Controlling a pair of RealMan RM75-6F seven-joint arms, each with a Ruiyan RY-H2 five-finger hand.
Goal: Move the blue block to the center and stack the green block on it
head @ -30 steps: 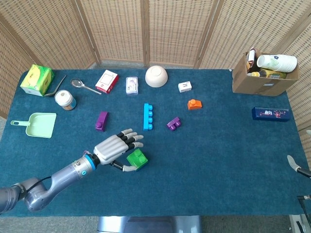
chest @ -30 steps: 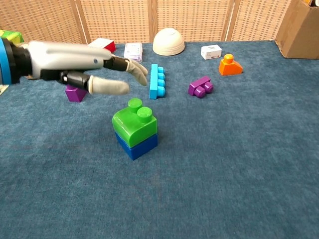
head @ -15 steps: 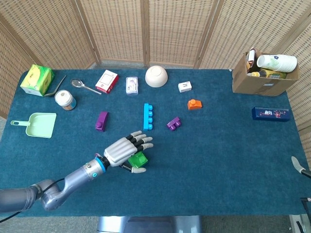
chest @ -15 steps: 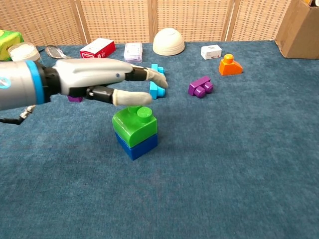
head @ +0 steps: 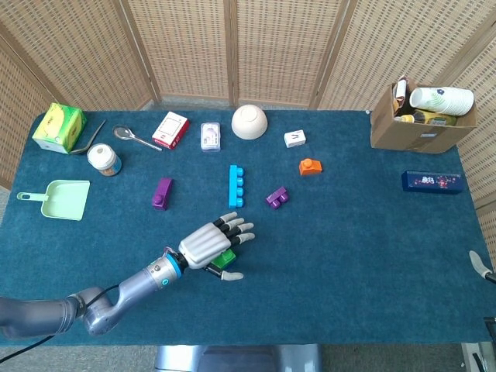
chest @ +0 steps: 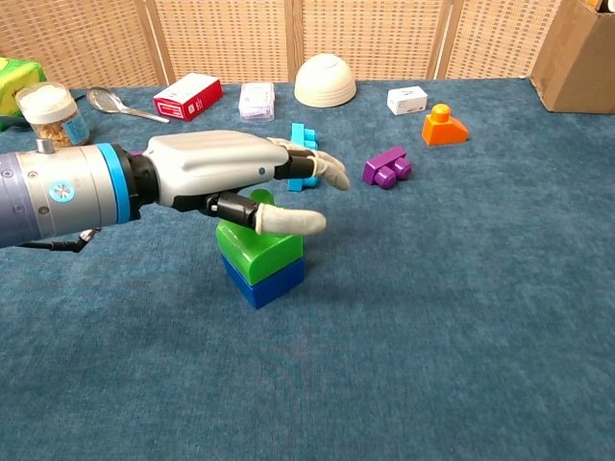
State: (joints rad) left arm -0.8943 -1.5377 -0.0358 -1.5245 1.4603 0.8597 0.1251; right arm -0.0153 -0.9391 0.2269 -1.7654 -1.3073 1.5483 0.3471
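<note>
The green block (chest: 258, 248) sits on top of the blue block (chest: 266, 279) near the middle of the table. My left hand (chest: 226, 173) lies flat right over the stack, fingers straight and apart, thumb along the green block's near side, holding nothing. Whether it presses on the block I cannot tell. From the head view, the left hand (head: 211, 244) covers most of the green block (head: 226, 259) and hides the blue one. Only a grey tip of the right hand (head: 480, 267) shows at the right edge.
Just beyond the stack lie a light blue long brick (head: 235, 186), two purple bricks (head: 277, 197) (head: 161, 193) and an orange piece (head: 309, 166). A white bowl (head: 249, 122), small boxes, a jar (head: 103, 159) and a green scoop (head: 62, 199) sit further back and left. A cardboard box (head: 418, 128) stands far right.
My left hand has moved right and down from beside the stack to directly over the green block. The stack has stayed in place.
</note>
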